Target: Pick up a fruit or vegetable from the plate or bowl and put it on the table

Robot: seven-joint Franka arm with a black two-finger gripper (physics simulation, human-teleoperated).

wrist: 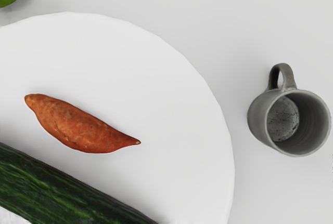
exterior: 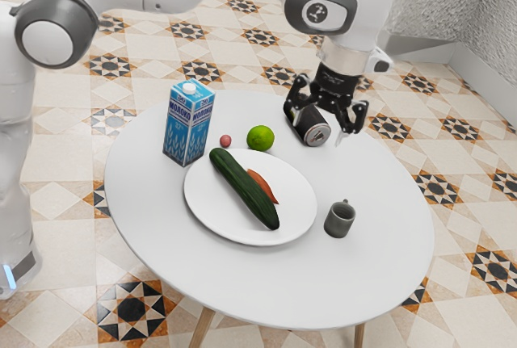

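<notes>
Exterior view, status: looks early. No item is lifted; grasp, lift and set-down on the table (exterior: 371,275) all remain, going by this frame. Gripper (exterior: 317,120) is empty, jaws spread, up near the can side. Candidates are both on the plate (exterior: 216,209).

Count, big to small: 1 table, 1 plate, 1 milk carton (exterior: 188,127), 1 cucumber (exterior: 244,189), 1 dark can (exterior: 304,124) on its side, 1 grey mug (wrist: 289,122) just beside the plate, 1 sweet potato (wrist: 78,128) next to the cucumber, 1 lime (exterior: 260,138), 1 small reddish ball (exterior: 225,140). Lime and ball sit on the table, off the plate. Sweet potato looks like the easier pick.
</notes>
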